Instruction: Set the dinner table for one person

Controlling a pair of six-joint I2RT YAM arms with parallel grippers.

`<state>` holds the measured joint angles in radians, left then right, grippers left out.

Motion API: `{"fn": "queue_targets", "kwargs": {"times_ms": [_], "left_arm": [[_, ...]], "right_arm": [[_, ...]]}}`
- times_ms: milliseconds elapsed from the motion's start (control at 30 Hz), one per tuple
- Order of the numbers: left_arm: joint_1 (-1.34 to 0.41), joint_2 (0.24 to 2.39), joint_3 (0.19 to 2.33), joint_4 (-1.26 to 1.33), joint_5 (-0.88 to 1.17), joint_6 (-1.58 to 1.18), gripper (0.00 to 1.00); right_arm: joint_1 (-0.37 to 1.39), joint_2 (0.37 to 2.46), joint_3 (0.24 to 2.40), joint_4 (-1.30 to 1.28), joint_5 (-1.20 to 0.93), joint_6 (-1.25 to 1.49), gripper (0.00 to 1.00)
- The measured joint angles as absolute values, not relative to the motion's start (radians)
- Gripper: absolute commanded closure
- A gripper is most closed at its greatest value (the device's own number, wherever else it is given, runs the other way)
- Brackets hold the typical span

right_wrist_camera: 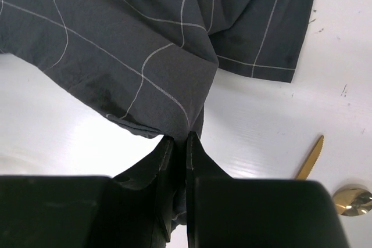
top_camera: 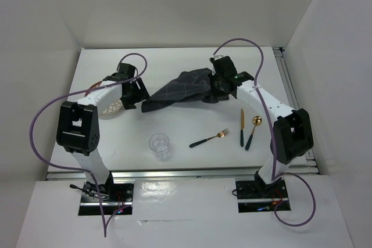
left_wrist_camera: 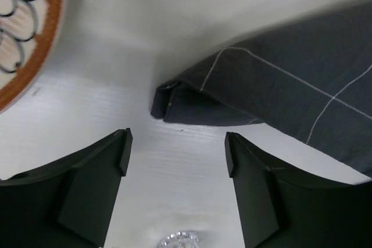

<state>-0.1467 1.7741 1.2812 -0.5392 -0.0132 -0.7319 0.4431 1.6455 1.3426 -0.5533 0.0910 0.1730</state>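
Right jaws: clenched on a pinched fold of the placemat [right_wrist_camera: 145,45]; the cloth runs straight into the slit between the 2 dark fingers [right_wrist_camera: 200,166].
Left jaws: released and set wide, nothing between them; bare counter [left_wrist_camera: 174,161] under the gap, a folded corner of the placemat just ahead of the fingertips.
Counter: white tabletop filling the walled bay, silver rails [top_camera: 186,173] on its near and right edges, both arm bases at the near edge.
Placemat: dark grey with thin pale checks, crumpled, toward the far edge at mid-width, between the 2 wrists; bunched where it is gripped.
Plate [top_camera: 110,109]: patterned, brown rim, left side, partly hidden under the left arm [top_camera: 99,94].
Glass [top_camera: 160,145]: clear, upright, by the near edge, left of centre.
Fork [top_camera: 209,139]: gold head, dark handle, lying slantwise near the centre, right of the glass.
Knife [top_camera: 242,126] and spoon [top_camera: 253,132]: side by side toward the right edge, not touching, gold ends toward the far edge; knife on the left.
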Motion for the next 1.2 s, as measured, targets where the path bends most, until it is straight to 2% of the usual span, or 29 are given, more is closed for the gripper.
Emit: {"fn": "queue_targets", "kwargs": {"times_ms": [200,333,500,667,767,800,867,1200], "left_arm": [[-0.165,1.775,1.171,-0.446,-0.012,-0.731,0.17],[-0.165,1.792,1.166,-0.4,-0.026,-0.726,0.25],[-0.167,1.816,1.158,-0.325,-0.004,-0.708,0.25],[-0.174,1.845,1.157,-0.262,0.03,-0.712,0.32],[-0.186,1.856,1.155,-0.231,0.046,-0.719,0.52],[-0.19,1.859,1.153,-0.223,0.051,-0.722,0.75],[-0.203,1.867,1.15,-0.216,0.059,-0.729,0.99],[-0.215,1.807,1.262,-0.419,-0.019,-0.707,1.0]], "right_arm": [[0.416,1.645,1.343,-0.553,0.074,0.173,1.0],[0.413,1.645,1.343,-0.553,0.066,0.173,1.0],[0.406,1.644,1.343,-0.553,0.063,0.173,1.0],[0.404,1.644,1.343,-0.553,0.063,0.173,1.0],[0.403,1.644,1.343,-0.553,0.063,0.174,1.0],[0.402,1.644,1.343,-0.553,0.063,0.174,1.0],[0.398,1.644,1.343,-0.553,0.063,0.174,1.0],[0.384,1.639,1.373,-0.582,0.073,0.174,1.0]]}}
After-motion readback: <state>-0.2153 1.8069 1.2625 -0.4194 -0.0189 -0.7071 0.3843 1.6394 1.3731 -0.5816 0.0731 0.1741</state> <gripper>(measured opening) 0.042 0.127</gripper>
